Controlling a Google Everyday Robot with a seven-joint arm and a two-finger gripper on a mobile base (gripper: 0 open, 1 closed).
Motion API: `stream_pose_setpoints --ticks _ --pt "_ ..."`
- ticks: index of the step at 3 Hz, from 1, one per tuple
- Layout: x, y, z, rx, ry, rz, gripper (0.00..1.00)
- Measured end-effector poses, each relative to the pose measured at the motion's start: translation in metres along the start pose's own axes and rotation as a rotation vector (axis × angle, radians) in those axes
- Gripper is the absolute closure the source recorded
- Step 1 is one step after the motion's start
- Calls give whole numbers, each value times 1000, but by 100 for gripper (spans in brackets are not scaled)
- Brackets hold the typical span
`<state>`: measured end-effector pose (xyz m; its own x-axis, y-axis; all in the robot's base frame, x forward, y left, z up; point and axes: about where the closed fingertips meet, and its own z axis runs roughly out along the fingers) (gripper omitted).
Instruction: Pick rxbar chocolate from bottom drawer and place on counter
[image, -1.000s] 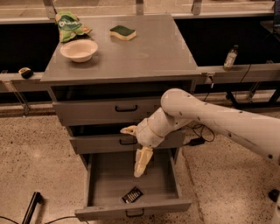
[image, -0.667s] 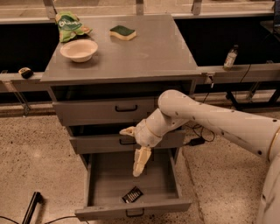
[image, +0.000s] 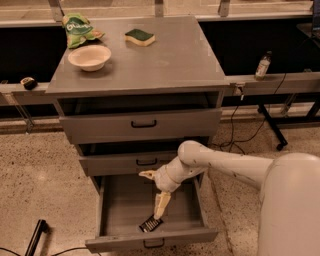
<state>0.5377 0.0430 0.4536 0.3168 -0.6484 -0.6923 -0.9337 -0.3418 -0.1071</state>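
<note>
The rxbar chocolate (image: 150, 223), a small black bar with white stripes, lies flat near the front of the open bottom drawer (image: 112, 212). My gripper (image: 159, 209) hangs inside that drawer, its cream fingers pointing down just above and to the right of the bar, not touching it. One finger (image: 161, 204) points down and another sticks out to the left. The white arm reaches in from the right. The grey counter (image: 160, 60) tops the cabinet.
On the counter stand a cream bowl (image: 89, 56), a green bag (image: 78, 27) and a green-topped yellow sponge (image: 139, 36). The two upper drawers (image: 142, 125) are slightly ajar. A bottle (image: 262, 65) stands on the rail at the right. A black object (image: 36, 235) lies on the floor.
The arm has lowered and the gripper has moved down into the bottom drawer, closer to the bar.
</note>
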Motion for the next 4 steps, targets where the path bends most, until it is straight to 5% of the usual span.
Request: stream_pose_setpoints --ticks 1,2,3,4 --pt "8 5 3 54 -92 -82 0" --pt "9 8 -2 73 -96 -152 0" --pt "17 7 8 38 -116 -110 0" --pt "83 4 51 -39 -60 -101 0"
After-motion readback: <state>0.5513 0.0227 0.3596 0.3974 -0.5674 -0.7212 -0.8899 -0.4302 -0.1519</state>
